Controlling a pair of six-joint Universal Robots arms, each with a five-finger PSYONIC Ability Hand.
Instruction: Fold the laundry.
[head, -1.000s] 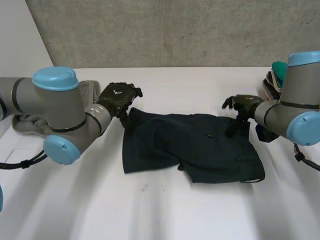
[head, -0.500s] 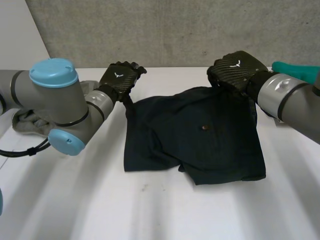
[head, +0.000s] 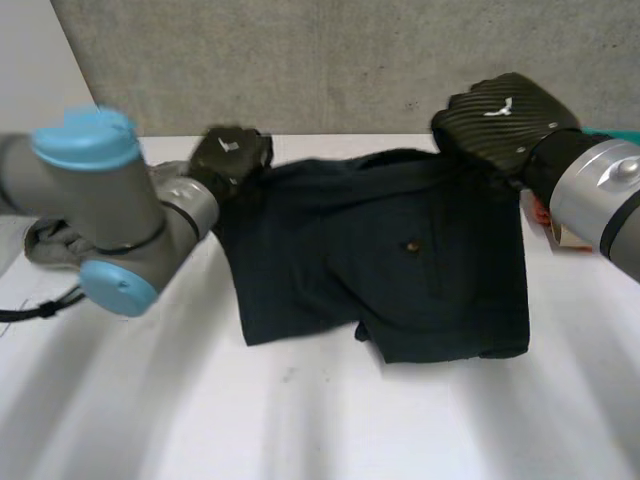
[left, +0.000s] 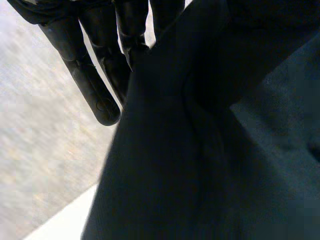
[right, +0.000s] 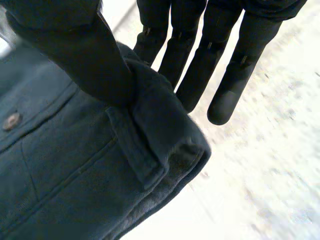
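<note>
Shorts (head: 400, 270) were held up by the waistband, one end pinched in left hand (head: 230, 155), other in right hand (head: 497, 118); hem was draped below on surface (head: 300, 430). The shorts weren't folded yet.

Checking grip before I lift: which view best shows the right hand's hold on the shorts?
The right wrist view: the right hand pins the shorts by the waistband corner, thumb against straight fingers. The head view shows that hand's back above the corner, hiding the pinch. The left wrist view shows the left hand instead.
</note>
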